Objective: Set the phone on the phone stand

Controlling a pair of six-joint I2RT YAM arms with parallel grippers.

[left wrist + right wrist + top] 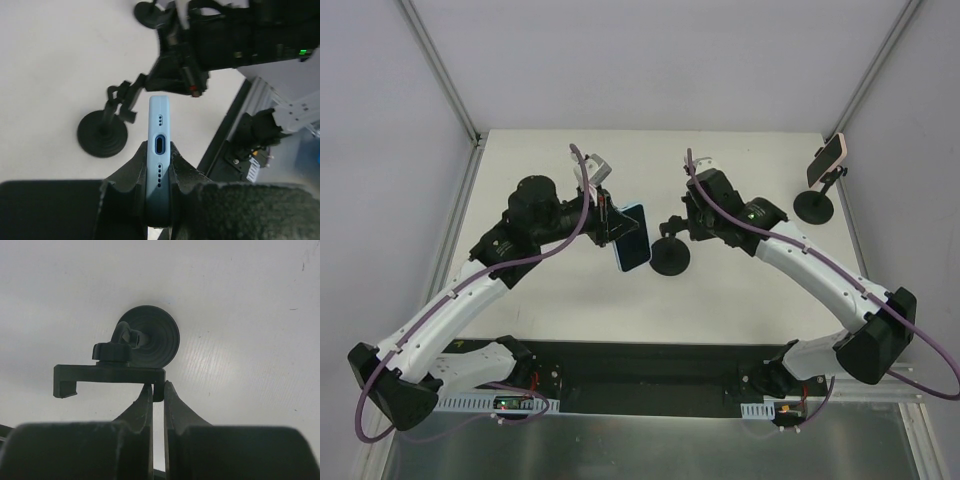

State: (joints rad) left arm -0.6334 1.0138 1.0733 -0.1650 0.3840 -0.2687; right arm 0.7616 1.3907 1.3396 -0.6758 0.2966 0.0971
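Note:
My left gripper (pixel 610 226) is shut on a light blue phone (pixel 632 238) and holds it on edge above the table, just left of the phone stand (pixel 670 258). In the left wrist view the phone's port end (pixel 159 145) sticks out from between my fingers, with the stand's round black base (pixel 102 136) beyond it on the left. My right gripper (pixel 672 226) is shut on the end tab of the stand's clamp bar (pixel 110 375). That tab is pinched between the fingertips of the right gripper (pixel 158 391), in front of the base (pixel 156 335).
A second black stand (pixel 815 205) holding a pink phone (pixel 828 160) is at the back right of the table. The right arm (pixel 225 40) reaches in to the right of the blue phone. The table's raised edges run along the left and right sides.

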